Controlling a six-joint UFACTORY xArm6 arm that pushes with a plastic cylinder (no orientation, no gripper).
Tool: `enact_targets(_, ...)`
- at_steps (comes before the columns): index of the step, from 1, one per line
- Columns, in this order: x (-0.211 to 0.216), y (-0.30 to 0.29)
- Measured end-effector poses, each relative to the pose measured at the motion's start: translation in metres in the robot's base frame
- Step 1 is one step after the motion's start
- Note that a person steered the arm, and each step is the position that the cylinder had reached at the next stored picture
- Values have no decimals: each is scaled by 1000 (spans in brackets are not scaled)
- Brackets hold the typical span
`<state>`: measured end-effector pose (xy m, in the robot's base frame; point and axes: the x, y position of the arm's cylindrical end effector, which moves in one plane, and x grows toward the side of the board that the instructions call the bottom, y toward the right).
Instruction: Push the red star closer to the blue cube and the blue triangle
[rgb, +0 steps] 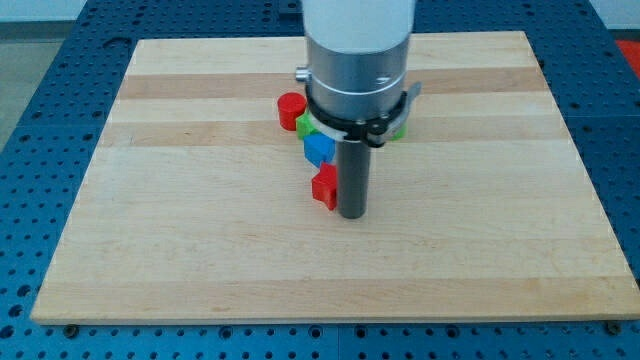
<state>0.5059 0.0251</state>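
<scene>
- Pale wooden board (200, 200) lies on a blue perforated table (40, 60) and fills most of the view
- My tip (351, 215), the lower end of a straight dark rod with no jaws to open or close, rests near the board's centre
- Small red star-shaped block (323, 186) sits touching or just beside my tip, on the view's left of it
- Its points are too small to read, so I cannot tell its facing or long axis
- Blue cube (318, 149) lies just above the star toward the view's top
- Red cylinder (291, 108) and a green block (305, 124) sit above that; another green block (398, 130) peeks out right of the arm
</scene>
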Motion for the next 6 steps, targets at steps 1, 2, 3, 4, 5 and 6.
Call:
enact_targets(1,20,-15)
enact_targets(2,21,-66)
enact_targets(3,-1,-64)
enact_targets(4,-31,-32)
enact_targets(5,-56,-22)
enact_targets(6,-43,-22)
